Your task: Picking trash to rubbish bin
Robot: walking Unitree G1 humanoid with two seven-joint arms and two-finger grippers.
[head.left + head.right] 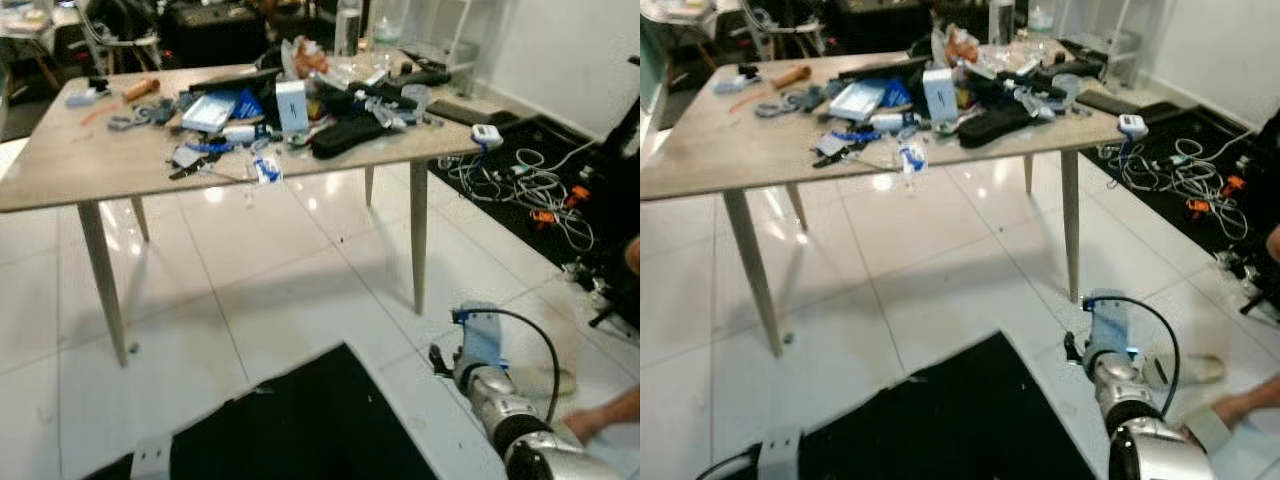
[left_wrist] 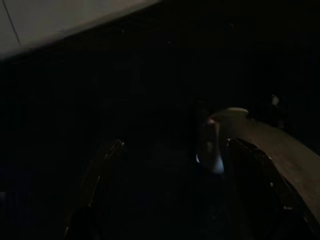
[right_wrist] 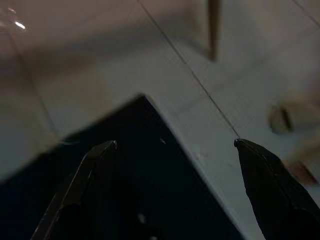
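A light wooden table [image 1: 60, 170] stands ahead, littered with trash: a blue-and-white packet [image 1: 265, 170] at its front edge, a white box [image 1: 292, 105], a blue pack [image 1: 210, 110] and crumpled wrappers [image 1: 308, 55]. My right arm [image 1: 500, 400] reaches low over the floor at the lower right, far below the tabletop. In the right wrist view my right gripper [image 3: 175, 143] is open with nothing between its fingers, above the corner of a black mat [image 3: 125, 180] on white tiles. The left wrist view is very dark. My left gripper [image 2: 175, 165] shows faintly there, its fingers apart.
A black mat [image 1: 300, 420] lies on the white tiled floor in front of me. Tangled cables [image 1: 530, 185] cover a dark rug to the right of the table. A person's hand [image 1: 600, 420] and a slipper [image 1: 545, 380] are close to my right arm. Chairs and boxes stand behind the table.
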